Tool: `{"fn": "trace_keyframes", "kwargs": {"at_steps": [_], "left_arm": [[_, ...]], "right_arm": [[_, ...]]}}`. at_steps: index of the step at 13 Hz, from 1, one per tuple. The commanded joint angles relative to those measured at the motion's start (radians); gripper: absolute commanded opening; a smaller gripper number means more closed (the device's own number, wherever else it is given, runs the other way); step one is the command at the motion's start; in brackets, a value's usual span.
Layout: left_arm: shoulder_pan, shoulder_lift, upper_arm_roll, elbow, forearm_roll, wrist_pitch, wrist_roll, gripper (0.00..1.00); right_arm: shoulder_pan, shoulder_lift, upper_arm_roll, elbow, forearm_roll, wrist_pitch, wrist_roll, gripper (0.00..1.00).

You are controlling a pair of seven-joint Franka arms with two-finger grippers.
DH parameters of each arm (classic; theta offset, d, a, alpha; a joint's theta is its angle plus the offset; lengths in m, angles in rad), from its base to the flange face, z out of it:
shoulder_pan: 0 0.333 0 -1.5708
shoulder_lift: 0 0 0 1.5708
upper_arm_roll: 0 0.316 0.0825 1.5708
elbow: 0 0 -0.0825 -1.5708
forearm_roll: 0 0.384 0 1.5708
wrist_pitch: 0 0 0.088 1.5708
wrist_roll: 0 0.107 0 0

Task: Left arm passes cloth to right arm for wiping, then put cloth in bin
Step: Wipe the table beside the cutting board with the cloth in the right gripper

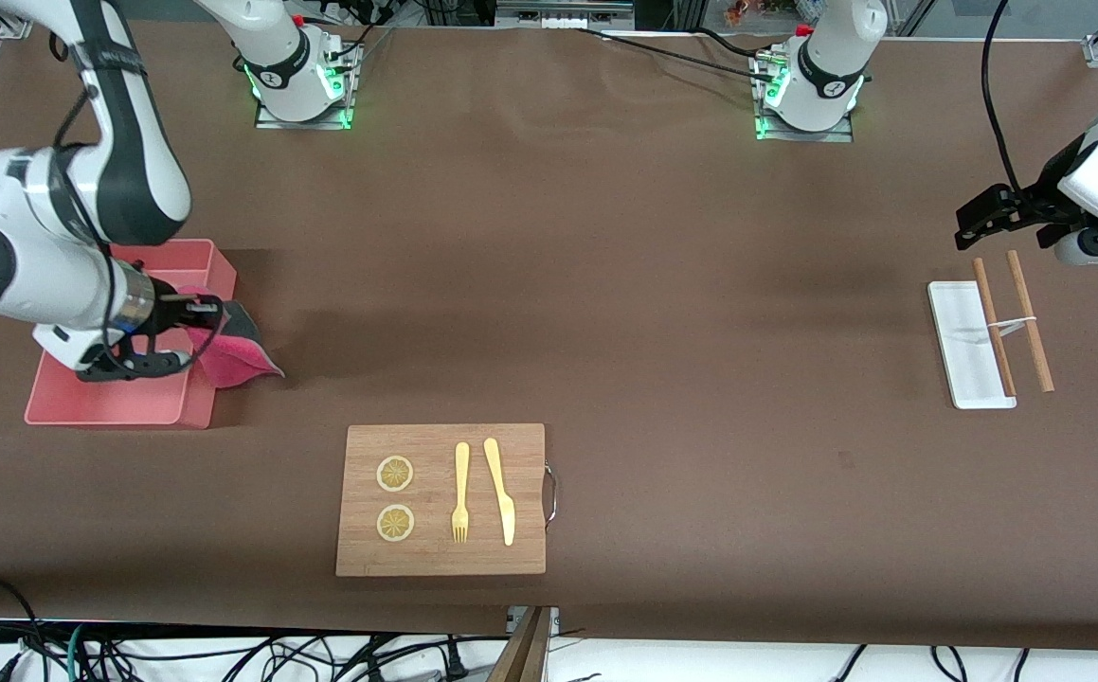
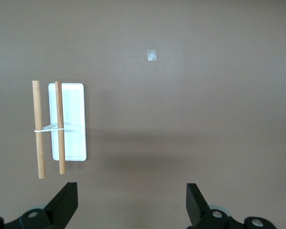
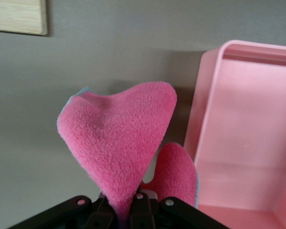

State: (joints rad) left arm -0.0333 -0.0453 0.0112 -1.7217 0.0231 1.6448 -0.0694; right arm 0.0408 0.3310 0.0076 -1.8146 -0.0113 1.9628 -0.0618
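Front view, taken from nearest to farthest, shows a wooden cutting board (image 1: 441, 499) carrying two lemon slices (image 1: 395, 497), a yellow fork (image 1: 460, 493) and a yellow knife (image 1: 500, 490); farther off, at the right arm's end of the table, the light pink bin (image 1: 132, 398) is seen, and at the left arm's end a small white tray (image 1: 963, 346) with two wooden sticks (image 1: 1013, 322) joined by a white band. The crimson-pink cloth (image 1: 226, 355) is held by the right gripper (image 1: 190, 327), whose fingers are pinched on one bunched edge, and it hangs over the bin's wall on the side toward the table's middle, part of it hanging outside above the brown table (image 1: 662, 284). In the right wrist view the cloth (image 3: 121, 143) is seen to be fleecy, with a pale blue underside at its edges; it is judged light, soft and limp, neither fragile nor slippery, so that a pinch on a gathered fold should hold it, though it may cling to the pads or catch on the bin's rim (image 3: 200, 114) when let go. The left gripper (image 1: 1008, 216) waits over the table just by the tray, its fingers (image 2: 62, 202) spread and holding nothing. No brand, label or writing can be read anywhere; a small pale scrap (image 2: 152, 55) on the table bears nothing legible.
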Motion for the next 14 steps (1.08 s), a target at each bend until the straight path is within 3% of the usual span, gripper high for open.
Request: {"fn": "trace_keyframes", "kwargs": {"at_steps": [1,4,8,11,14], "left_arm": [[-0.011,0.004,0.0,0.014,-0.011,0.003,-0.015,1.0],[-0.013,0.005,-0.022,0.017,-0.011,0.003,-0.015,1.0],[-0.011,0.005,-0.02,0.017,-0.011,-0.005,-0.012,1.0],[-0.01,0.005,-0.02,0.017,-0.012,-0.006,-0.012,1.0],[-0.007,0.007,-0.02,0.017,-0.014,-0.008,-0.01,1.0]], "right_arm": [[-0.005,0.072,0.005,0.008,-0.022,0.089,0.013,0.0],[0.016,0.129,0.006,0.012,-0.026,0.145,0.043,0.0],[0.111,0.167,0.015,0.009,-0.006,0.159,0.24,0.0],[0.125,0.177,0.109,0.009,0.03,0.16,0.331,0.0],[0.214,0.183,0.129,0.021,0.06,0.177,0.529,0.0]]}}
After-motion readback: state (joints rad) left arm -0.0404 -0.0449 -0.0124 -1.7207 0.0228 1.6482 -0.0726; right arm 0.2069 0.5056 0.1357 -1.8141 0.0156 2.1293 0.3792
